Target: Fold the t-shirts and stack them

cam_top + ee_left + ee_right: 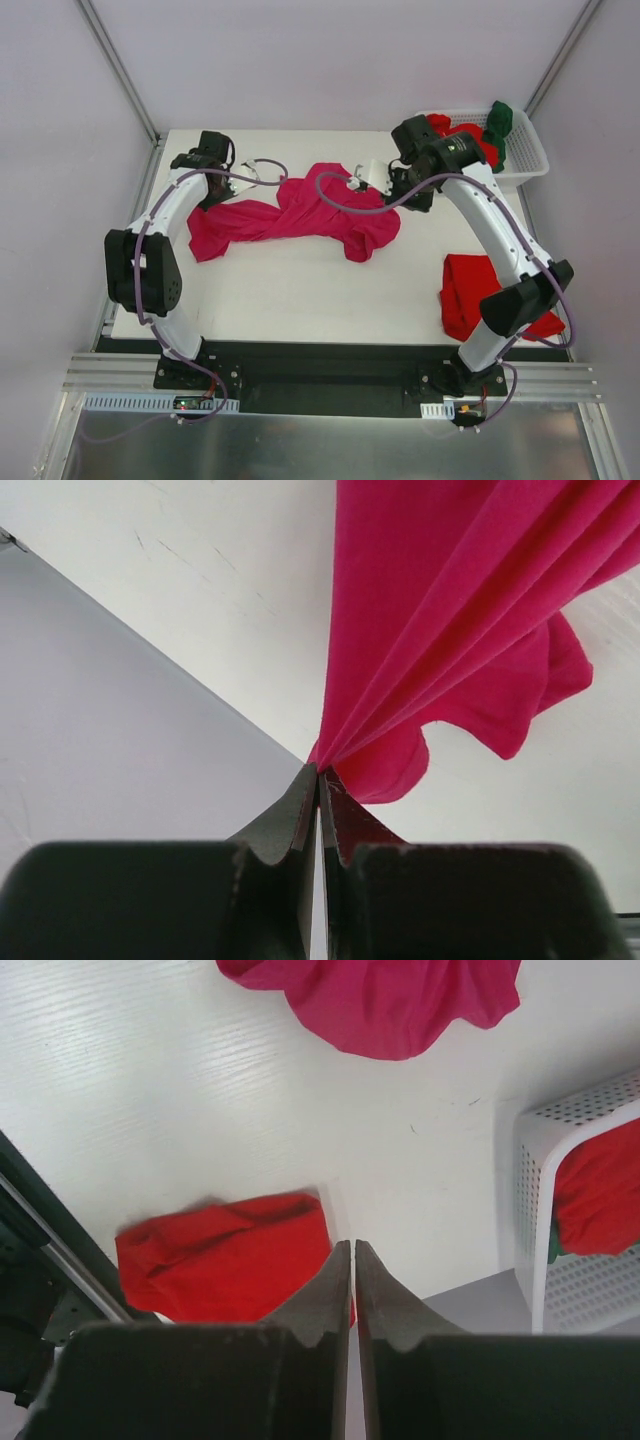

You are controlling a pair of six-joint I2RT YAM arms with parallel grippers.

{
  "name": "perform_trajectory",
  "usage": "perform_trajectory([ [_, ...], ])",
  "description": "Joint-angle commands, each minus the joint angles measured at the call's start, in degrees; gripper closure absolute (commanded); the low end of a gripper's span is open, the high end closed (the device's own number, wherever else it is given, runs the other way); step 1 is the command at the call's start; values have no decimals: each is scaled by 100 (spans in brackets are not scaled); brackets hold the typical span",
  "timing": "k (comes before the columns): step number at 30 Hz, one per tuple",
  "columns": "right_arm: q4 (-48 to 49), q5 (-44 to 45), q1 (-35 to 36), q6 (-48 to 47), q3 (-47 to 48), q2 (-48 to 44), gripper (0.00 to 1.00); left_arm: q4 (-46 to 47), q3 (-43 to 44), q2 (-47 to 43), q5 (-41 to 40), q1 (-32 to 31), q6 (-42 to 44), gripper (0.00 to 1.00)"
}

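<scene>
A magenta-pink t-shirt (300, 215) lies crumpled and stretched across the back half of the white table (300, 290). My left gripper (212, 198) is shut on its left end. In the left wrist view the cloth (450, 630) fans out from the pinched fingertips (320, 772). A folded red t-shirt (468, 290) lies at the table's near right, partly hidden under the right arm. My right gripper (418, 198) is shut and holds nothing. It hangs above the table to the right of the magenta shirt. In the right wrist view the gripper (353, 1245) shows over the red shirt (225, 1255).
A white slotted basket (528, 158) stands at the back right corner with red shirts (468, 135) and a dark green one (500, 120) in it. The right wrist view shows the basket (530, 1210) at the right. Grey walls enclose the table.
</scene>
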Motion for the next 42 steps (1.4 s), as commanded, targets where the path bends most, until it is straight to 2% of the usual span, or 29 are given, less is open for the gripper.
perform_trajectory([
  [1,-827,-170,5,191,-313,-481,91,40,449,108,-124,8,41,100],
  [4,-457,-206,180,587,-691,-316,89,32,607,117,-80,-45,-143,100],
  [6,-238,-153,251,745,-718,-157,82,14,817,12,103,-71,-319,83],
  [7,-176,-153,269,955,-666,-60,81,14,905,-67,200,-71,-529,70],
  [8,51,-170,269,1070,-622,80,72,5,1098,-129,323,-71,-644,34],
  [9,140,-162,269,1106,-569,142,65,5,1178,-251,411,-89,-767,16],
  [11,394,4,374,1054,-525,309,51,-4,1301,-349,378,-159,-874,1],
  [14,729,303,463,1001,-393,476,44,-21,1337,-533,263,-334,-943,1],
  [16,861,339,489,923,-375,626,43,-187,1311,-656,341,-527,-1180,1],
  [20,1257,550,516,747,-463,784,43,-794,812,-823,1060,-853,-1699,1],
  [24,1389,366,524,746,-516,933,43,-917,318,-947,1747,-915,-2392,1],
  [26,1538,190,524,738,-690,1013,44,-979,72,-903,1906,-932,-2447,1],
  [29,1775,233,559,738,-797,1232,44,-962,-139,-597,1653,-871,-2500,1],
  [37,2022,497,559,816,-525,2040,43,-629,-26,257,1661,-432,-2983,1],
  [40,2022,462,568,817,-420,2260,34,-575,149,608,1660,-335,-3009,1],
  [42,2013,445,568,852,-411,2357,34,-557,264,845,1634,-282,-2957,1],
])
